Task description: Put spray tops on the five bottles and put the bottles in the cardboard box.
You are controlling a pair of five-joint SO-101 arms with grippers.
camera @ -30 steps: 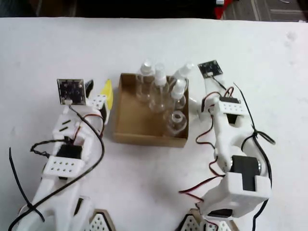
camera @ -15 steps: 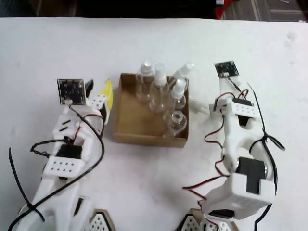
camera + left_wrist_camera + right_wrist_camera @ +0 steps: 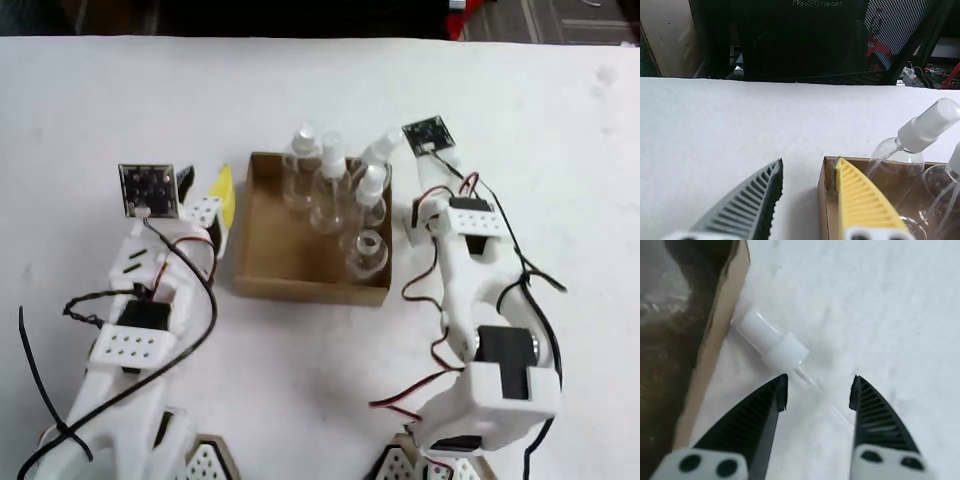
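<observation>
Our left gripper [image 3: 809,165] hangs, jaws apart, beside the cardboard box [image 3: 310,288], where four topped bottles [image 3: 330,188] stand with one bare bottle [image 3: 368,250]. Our right gripper [image 3: 819,380], jaws spread, hovers over the last spray top [image 3: 772,342], which lies on the table [image 3: 300,100] against the box. Next, we judge, we must pinch it squarely.

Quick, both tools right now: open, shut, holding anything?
Left tool: open, empty, beside the cardboard box.
Right tool: open, empty, near the loose spray top lying outside the box.

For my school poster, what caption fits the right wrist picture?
The right gripper, open, hangs over a loose spray top lying on the table beside the cardboard box.
</observation>
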